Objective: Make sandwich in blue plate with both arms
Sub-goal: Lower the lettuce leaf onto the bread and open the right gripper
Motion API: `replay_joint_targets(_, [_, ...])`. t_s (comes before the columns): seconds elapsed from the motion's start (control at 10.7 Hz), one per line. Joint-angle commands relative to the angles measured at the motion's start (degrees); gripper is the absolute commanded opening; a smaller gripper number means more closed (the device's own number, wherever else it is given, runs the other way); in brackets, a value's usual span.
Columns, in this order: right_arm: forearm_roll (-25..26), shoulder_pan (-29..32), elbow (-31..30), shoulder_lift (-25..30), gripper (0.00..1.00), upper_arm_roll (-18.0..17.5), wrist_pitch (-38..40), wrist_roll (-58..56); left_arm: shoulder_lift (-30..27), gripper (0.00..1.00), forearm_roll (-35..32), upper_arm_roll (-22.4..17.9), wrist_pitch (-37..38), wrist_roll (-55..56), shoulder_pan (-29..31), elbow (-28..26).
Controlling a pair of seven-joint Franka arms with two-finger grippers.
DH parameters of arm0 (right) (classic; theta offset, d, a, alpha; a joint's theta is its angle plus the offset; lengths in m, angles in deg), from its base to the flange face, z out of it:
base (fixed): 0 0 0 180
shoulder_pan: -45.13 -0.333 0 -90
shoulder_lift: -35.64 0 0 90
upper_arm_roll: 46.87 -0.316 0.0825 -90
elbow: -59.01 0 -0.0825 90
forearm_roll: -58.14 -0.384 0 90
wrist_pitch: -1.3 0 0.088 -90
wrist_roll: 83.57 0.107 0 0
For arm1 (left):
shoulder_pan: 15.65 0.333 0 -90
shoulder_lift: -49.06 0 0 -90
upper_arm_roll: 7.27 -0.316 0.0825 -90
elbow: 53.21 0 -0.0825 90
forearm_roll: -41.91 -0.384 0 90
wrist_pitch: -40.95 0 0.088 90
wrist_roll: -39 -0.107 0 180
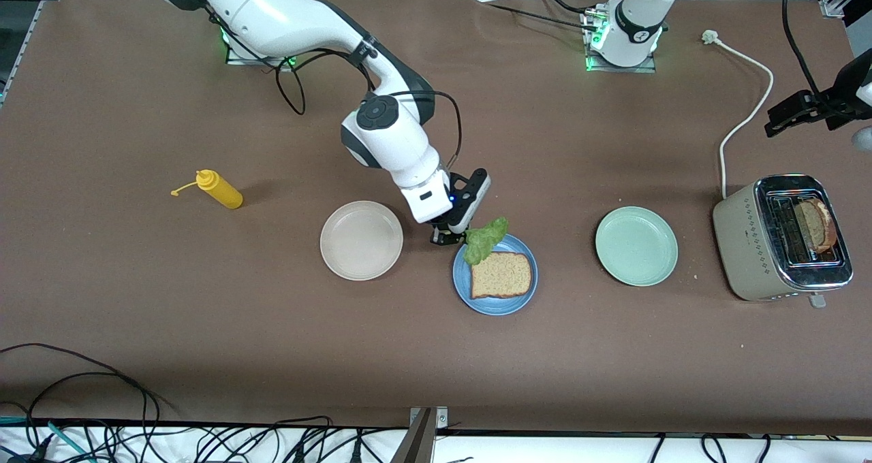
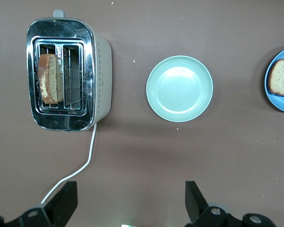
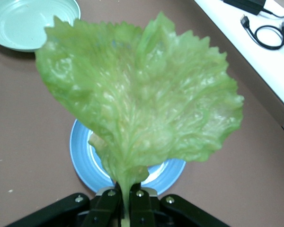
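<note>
Inspector: Brown table, items in a row: mustard bottle, cream plate, blue plate carrying one bread slice, mint plate, toaster with second slice.

Assessor: Grippers?

Inspector: Right gripper clamps lettuce leaf by its stem over the blue plate's rim. Left gripper is spread wide, empty, waiting near the toaster.

Assessor: Risk?

Inspector: Leaf is limp; released off-centre, it likely drapes onto the table.

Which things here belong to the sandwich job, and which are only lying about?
Belong to the job:
- blue plate
- bread slice on it
- lettuce leaf, pinched in the right tool
- second bread slice in the toaster
- left tool, open

Lying about:
- cream plate
- mint-green plate
- yellow squeeze bottle
</note>
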Motion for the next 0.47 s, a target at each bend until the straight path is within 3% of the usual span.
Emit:
replay_joint_targets(0.0, [1.2, -8.1, 3.9, -4.5, 0.00, 9.4, -6.8, 0.1, 0.5, 1.00, 0.3, 0.2, 1.2, -0.1, 0.4, 1.5])
replay_joint_targets(0.37, [0.7, -8.9, 9.2, -10.1, 0.00, 10.2, -10.3, 0.6, 0.5, 1.00, 0.3, 0.2, 1.2, -0.1, 0.4, 1.5])
